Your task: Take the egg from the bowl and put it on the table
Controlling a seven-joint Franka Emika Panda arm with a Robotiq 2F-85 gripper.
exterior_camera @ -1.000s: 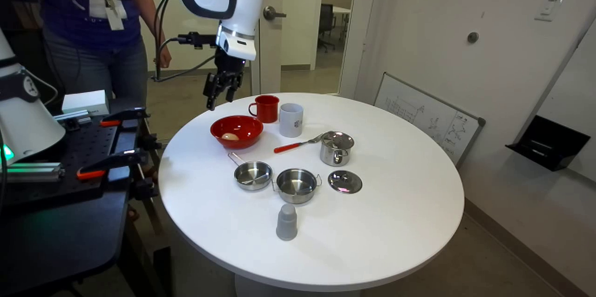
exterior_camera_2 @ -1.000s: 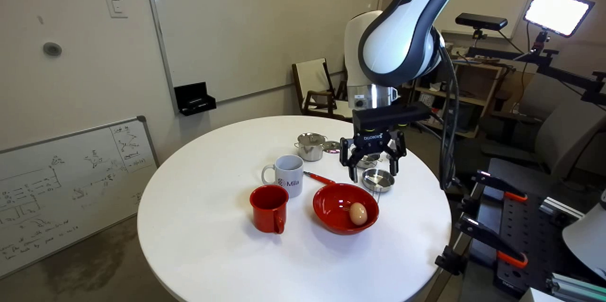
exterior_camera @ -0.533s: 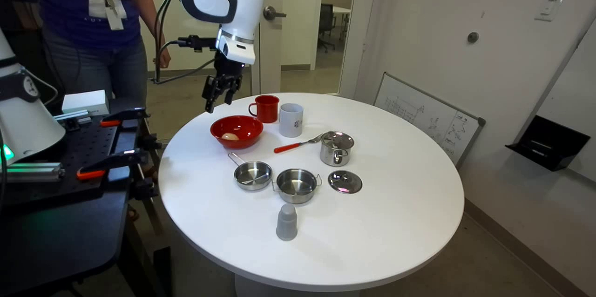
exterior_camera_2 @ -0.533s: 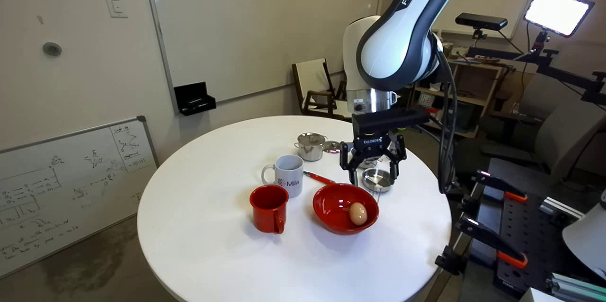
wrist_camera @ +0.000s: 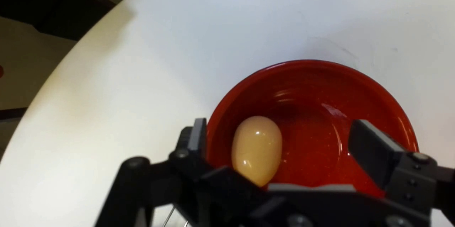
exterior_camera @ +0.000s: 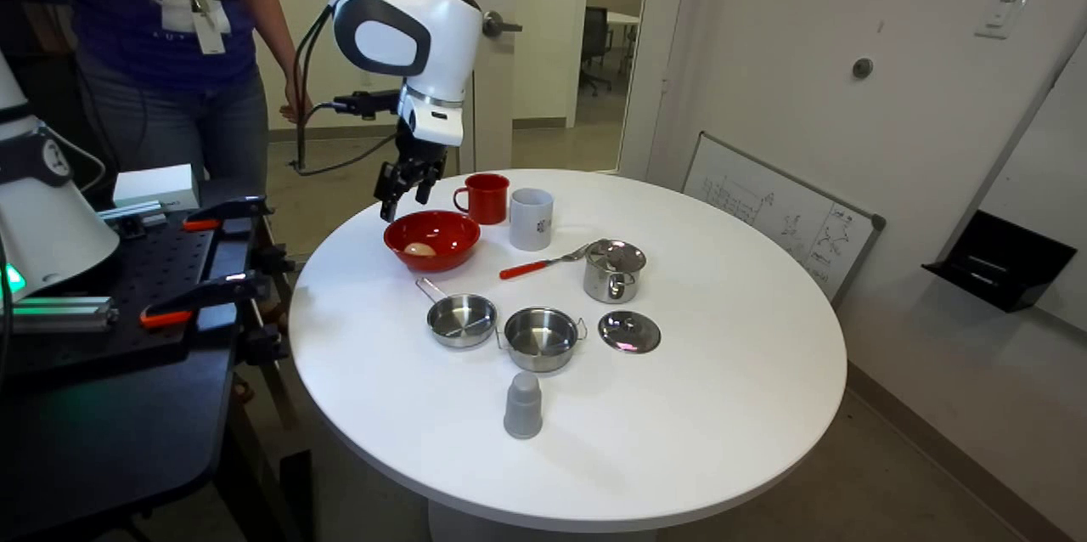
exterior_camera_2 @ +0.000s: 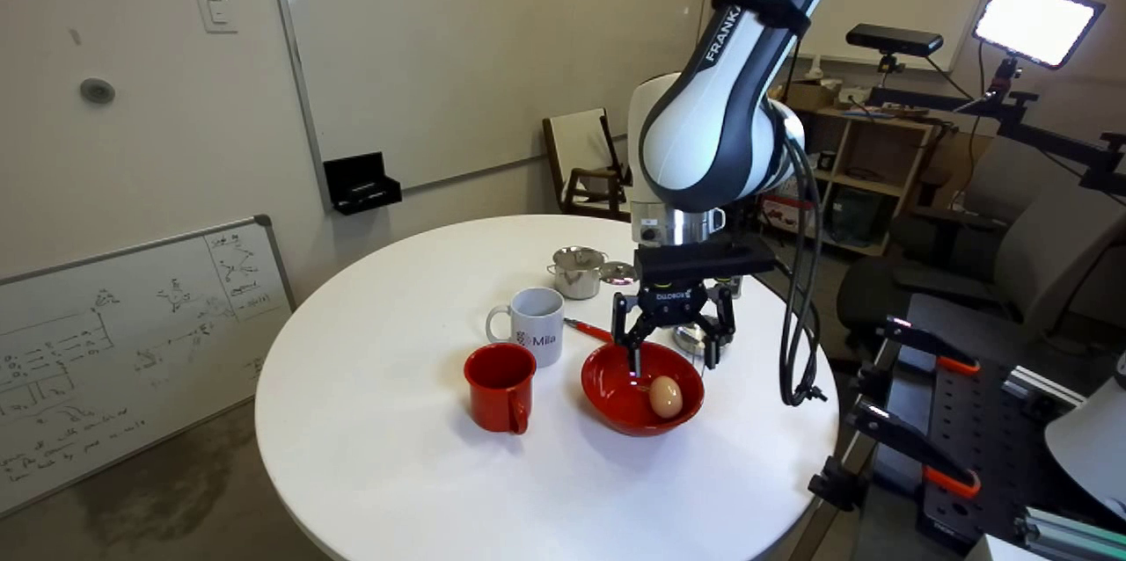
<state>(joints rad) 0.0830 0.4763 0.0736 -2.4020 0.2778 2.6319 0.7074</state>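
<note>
Our fingers (wrist_camera: 371, 152) are spread; the egg (wrist_camera: 256, 150) lies in the bowl (wrist_camera: 309, 141) near the edge of the desk (wrist_camera: 128, 88), so we judge lifting and placing undone.

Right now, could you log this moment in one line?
gripper: open, empty, hovering near red bowl | egg: inside bowl | table: awaiting egg

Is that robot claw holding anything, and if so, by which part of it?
Nothing is held: the gripper is open, and the egg lies in the red bowl.
</note>
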